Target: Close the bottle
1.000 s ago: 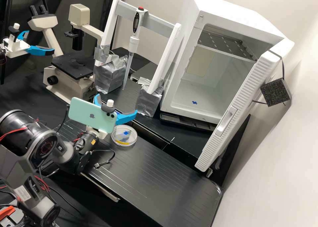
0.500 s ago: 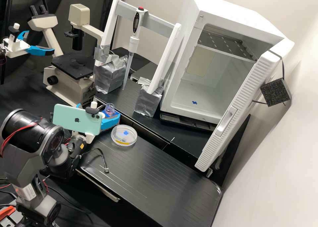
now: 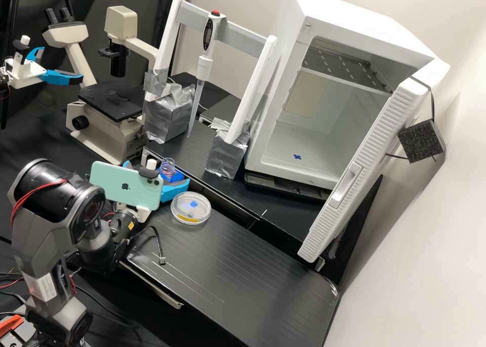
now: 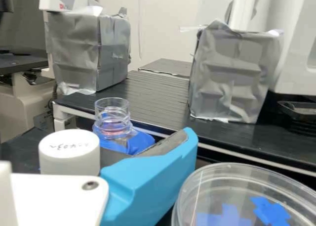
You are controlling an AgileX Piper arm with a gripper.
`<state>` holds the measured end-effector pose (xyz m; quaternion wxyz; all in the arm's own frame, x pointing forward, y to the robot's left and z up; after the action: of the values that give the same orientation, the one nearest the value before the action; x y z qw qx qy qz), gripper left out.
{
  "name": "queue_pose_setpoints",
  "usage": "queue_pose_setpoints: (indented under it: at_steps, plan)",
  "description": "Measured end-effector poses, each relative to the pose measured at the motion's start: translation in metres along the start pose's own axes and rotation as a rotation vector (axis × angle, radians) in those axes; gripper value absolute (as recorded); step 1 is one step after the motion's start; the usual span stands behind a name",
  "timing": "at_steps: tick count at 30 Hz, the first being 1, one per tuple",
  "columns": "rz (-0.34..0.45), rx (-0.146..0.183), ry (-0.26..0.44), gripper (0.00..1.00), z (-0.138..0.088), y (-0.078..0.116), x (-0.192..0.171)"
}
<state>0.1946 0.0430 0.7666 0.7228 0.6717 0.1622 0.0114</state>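
Over the black tabletop [image 3: 228,266], your gripper [image 3: 157,173] has shifted nearer the dish [image 3: 191,208], its jaws now closed, though you cannot tell whether they touch the uncapped bottle [image 3: 167,167] near that dish.

Phone [image 3: 114,182]: dark logo on its mint back.
White knob [image 4: 69,149]: dark handwritten marks on its top, just beside the phone.
Arm [image 3: 43,235]: pale label with print too small to read, below the phone.
White block [image 4: 52,2]: small red lettering, beyond the phone.
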Motion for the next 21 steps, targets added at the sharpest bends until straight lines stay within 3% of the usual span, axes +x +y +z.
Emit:
queue_pose_setpoints:
  at_steps: [21]
  plan:
    - [0.034,0.009,0.02,0.0,-0.0048,0.0069,-0.0028]
